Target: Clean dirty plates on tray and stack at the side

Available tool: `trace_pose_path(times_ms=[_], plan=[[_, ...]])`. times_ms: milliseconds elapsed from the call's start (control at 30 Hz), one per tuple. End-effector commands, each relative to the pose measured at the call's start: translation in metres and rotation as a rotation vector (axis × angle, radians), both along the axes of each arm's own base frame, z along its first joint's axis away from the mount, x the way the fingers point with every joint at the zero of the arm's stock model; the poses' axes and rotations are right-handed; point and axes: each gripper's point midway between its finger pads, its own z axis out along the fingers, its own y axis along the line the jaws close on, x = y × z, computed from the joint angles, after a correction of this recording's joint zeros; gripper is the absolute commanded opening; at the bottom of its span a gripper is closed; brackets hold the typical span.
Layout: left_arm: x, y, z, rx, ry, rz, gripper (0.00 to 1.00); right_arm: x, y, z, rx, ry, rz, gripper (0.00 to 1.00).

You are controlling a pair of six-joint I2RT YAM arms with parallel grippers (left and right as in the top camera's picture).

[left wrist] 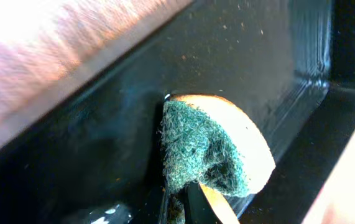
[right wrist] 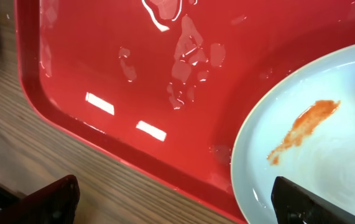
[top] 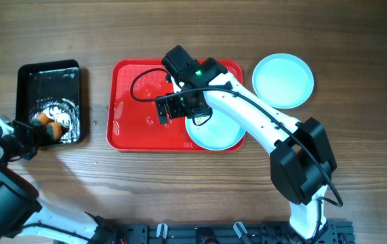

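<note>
The red tray (top: 132, 115) lies mid-table, wet with water patches (right wrist: 189, 43). One pale blue plate (top: 220, 135) sits in the tray's front right corner; in the right wrist view the plate (right wrist: 326, 162) carries an orange-red smear (right wrist: 304, 124). A second plate (top: 282, 80) rests on the table right of the tray and looks clean. My right gripper (top: 178, 108) hovers over the tray, its jaws (right wrist: 177, 205) wide open and empty, one finger over the plate's rim. My left gripper (top: 34, 132) is shut on a green-and-yellow sponge (left wrist: 214, 149) inside the black tray.
A glossy black tray (top: 49, 81) stands at the far left, wet and foamy in its front part (top: 64, 112); its dark wall (left wrist: 102, 124) fills the left wrist view. Bare wooden table (right wrist: 28, 149) lies in front of the red tray.
</note>
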Motion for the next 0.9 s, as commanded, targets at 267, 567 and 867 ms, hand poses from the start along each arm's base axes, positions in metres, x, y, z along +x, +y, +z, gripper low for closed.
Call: trace_pose_path(times_ms=[267, 567, 867], plan=[[0.013, 0.01, 0.091, 0.287, -0.119, -0.018, 0.04, 0.005, -0.005, 0.007, -0.018, -0.044, -0.012, 1.0], [0.023, -0.013, 0.071, 0.424, 0.04, -0.115, 0.04, 0.005, -0.006, 0.007, -0.022, -0.044, -0.014, 1.0], [0.033, -0.024, 0.029, 0.539, 0.208, -0.177, 0.04, 0.007, -0.008, 0.006, -0.037, -0.053, -0.018, 1.0]])
